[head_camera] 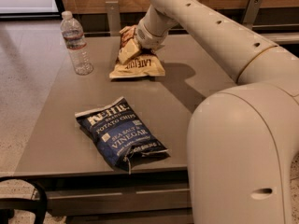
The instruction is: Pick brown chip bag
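Note:
The brown chip bag [139,66] lies at the far middle of the table, tan with dark "LATE JULY" lettering. Its far end is crumpled and raised. My gripper [131,46] reaches down from the arm onto that raised end and is shut on it. One pale finger [127,52] shows in front of the bag. The bag's near end rests on the table top. The far side of the bag is hidden behind the gripper and wrist.
A dark blue Kettle "Sea Salt & Vinegar" bag [119,133] lies near the table's [56,125] front edge. A clear water bottle [76,44] stands upright at the far left. My arm's large body [243,148] fills the right side. A wooden wall runs behind.

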Motion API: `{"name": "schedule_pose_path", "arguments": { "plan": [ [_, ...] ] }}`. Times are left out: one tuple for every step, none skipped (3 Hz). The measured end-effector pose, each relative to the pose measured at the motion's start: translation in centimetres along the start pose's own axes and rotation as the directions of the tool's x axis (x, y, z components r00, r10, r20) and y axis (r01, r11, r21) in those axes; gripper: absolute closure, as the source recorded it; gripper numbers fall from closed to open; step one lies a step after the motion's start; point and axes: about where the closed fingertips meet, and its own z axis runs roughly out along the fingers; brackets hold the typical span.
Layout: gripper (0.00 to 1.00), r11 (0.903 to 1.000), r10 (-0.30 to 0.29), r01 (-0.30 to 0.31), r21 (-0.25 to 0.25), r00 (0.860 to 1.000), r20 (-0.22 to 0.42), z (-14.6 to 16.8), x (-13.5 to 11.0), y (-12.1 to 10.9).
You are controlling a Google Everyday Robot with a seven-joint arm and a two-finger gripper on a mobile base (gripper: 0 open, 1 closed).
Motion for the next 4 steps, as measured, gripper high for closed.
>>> {"name": "schedule_pose_path", "arguments": {
  "plan": [
    [1.00, 1.0000, 0.000, 0.000, 0.000, 1.000, 0.000, -0.18, -0.11, 0.02],
    [1.00, 1.0000, 0.000, 0.000, 0.000, 1.000, 0.000, -0.18, -0.11, 0.02],
    [1.00, 1.0000, 0.000, 0.000, 0.000, 1.000, 0.000, -0.21, -0.12, 0.02],
    [1.00, 1.0000, 0.000, 0.000, -0.001, 1.000, 0.000, -0.24, -0.14, 0.03]
  ]
}}
